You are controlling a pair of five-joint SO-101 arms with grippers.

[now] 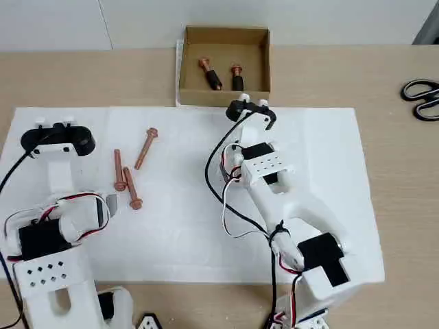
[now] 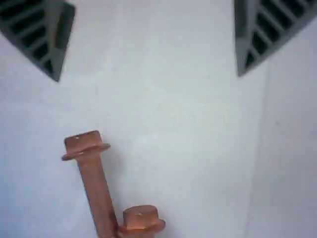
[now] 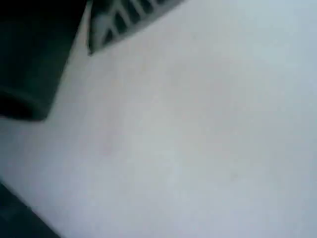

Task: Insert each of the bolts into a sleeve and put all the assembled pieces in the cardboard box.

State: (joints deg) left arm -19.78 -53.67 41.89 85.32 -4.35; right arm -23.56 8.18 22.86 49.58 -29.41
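The cardboard box (image 1: 223, 98) stands at the back centre and holds two assembled pieces (image 1: 210, 73) (image 1: 237, 77), each a copper bolt in a black sleeve. Three loose copper bolts lie on the white sheet (image 1: 178, 226) at the left: one slanted (image 1: 146, 147) and two side by side (image 1: 119, 170) (image 1: 132, 188). My left gripper (image 1: 58, 137) hovers left of them, open and holding nothing (image 2: 148, 49). Its wrist view shows one bolt (image 2: 91, 183) and the head of a second bolt (image 2: 141, 220) lying near the gripper. My right gripper (image 1: 250, 110) is just in front of the box's front wall, over bare sheet (image 3: 198, 139).
Black-handled scissors (image 1: 422, 96) lie on the wooden table at the far right. The white sheet spans the table's middle, with free room between the two arms and to the right of the right arm.
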